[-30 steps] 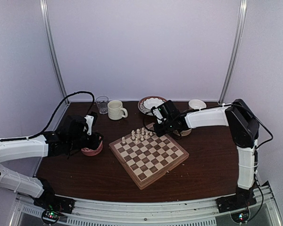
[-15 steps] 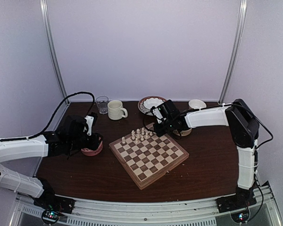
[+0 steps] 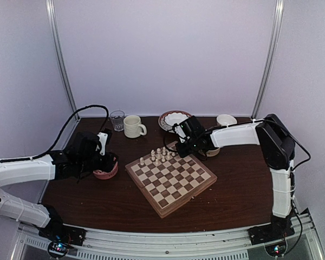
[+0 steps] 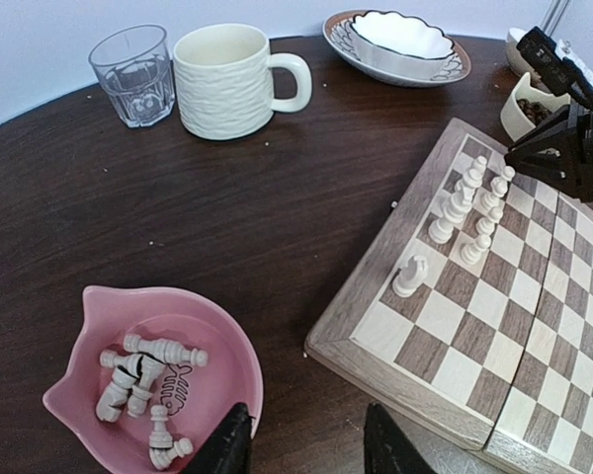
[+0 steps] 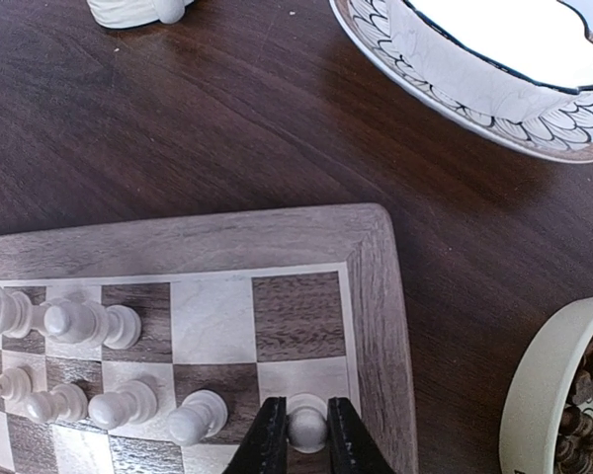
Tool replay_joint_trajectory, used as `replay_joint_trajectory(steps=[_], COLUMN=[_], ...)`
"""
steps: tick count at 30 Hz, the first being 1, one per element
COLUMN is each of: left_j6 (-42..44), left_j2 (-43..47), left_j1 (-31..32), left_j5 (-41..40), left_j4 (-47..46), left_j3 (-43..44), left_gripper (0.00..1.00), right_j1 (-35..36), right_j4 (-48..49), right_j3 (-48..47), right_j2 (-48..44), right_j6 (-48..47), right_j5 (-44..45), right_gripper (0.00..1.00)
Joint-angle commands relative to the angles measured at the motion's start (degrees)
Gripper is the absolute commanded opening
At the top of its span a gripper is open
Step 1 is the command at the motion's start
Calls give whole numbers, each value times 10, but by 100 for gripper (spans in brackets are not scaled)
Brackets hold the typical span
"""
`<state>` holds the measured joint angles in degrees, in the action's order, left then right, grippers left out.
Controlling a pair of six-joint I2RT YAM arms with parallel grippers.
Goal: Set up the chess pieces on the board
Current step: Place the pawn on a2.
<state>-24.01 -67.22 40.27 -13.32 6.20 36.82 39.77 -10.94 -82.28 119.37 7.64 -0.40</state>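
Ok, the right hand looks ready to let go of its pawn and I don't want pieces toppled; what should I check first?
1. Right hand closed on the pawn: ok.
2. Pawn over a light square in the edge column of the board, in line with its row: ok.
3. Pawn base resting on the board: cannot tell, the fingers hide it.
4. Neighbouring pawn apart from the fingers: ok.
5. Left hand away from that corner, open and empty beside the pink bowl: ok.
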Motion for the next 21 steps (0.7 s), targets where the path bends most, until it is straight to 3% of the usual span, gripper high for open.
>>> replay_joint_trajectory(steps=[1, 12, 17, 21], left_j6=[-6, -6, -6, -10], left_j2=[-3, -3, -4, -2], left_j1=[0, 0, 0, 0], left_j5=[-9, -10, -12, -20], left_j4=[-7, -6, -4, -1], left_j3=[16, 17, 18, 16], left_gripper=[40, 40, 40, 40], right_j1=[-1, -2, -1, -2], right_j4=[-4, -5, -5, 2], right_j3=[-23, -30, -28, -17], right_j2=[11, 17, 13, -5], right_j6=[-8, -10, -10, -10], right_j5=[20, 20, 19, 18], right_gripper=[18, 17, 28, 31])
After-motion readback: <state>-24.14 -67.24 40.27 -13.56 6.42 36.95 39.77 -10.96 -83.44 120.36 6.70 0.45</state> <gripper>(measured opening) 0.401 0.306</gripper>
